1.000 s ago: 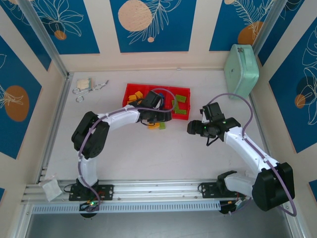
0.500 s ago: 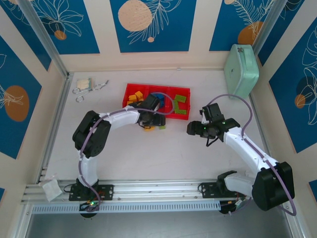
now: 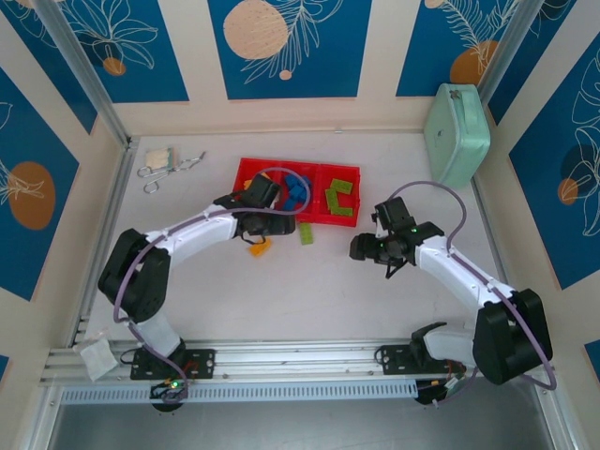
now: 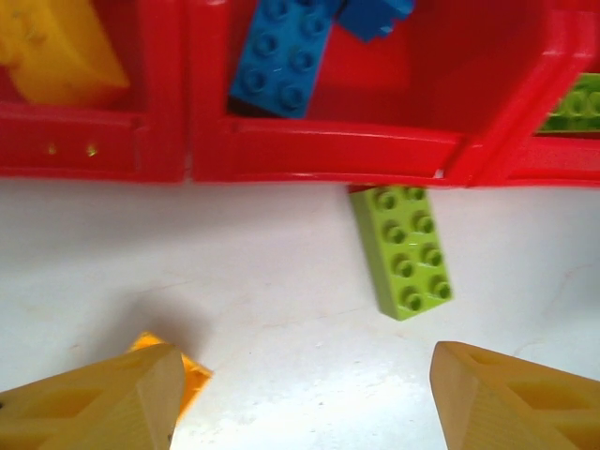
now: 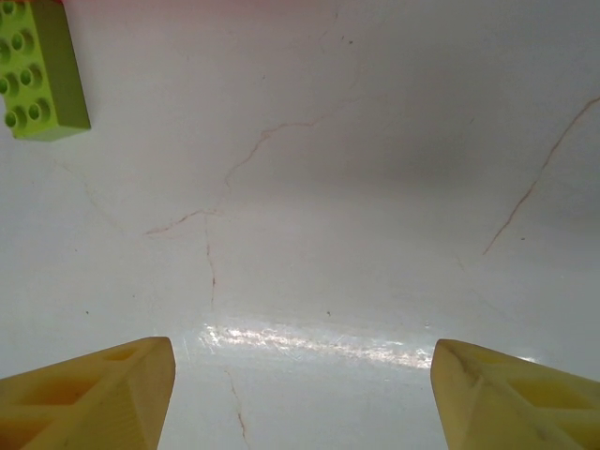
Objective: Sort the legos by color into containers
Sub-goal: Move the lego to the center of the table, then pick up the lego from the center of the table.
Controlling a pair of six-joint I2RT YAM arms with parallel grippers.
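Hovering released, my left claw [image 4: 305, 354] should pinch the stiff, featherweight light-green studded plastic brick [image 4: 403, 251] ahead across its long sides.

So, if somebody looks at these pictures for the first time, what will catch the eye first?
Most likely the bright red tray at the far middle of the table, with blue bricks in its middle compartment and green ones in its right one. Next comes the light green brick lying loose on the table just in front of the tray, and an orange brick close to the open left gripper.
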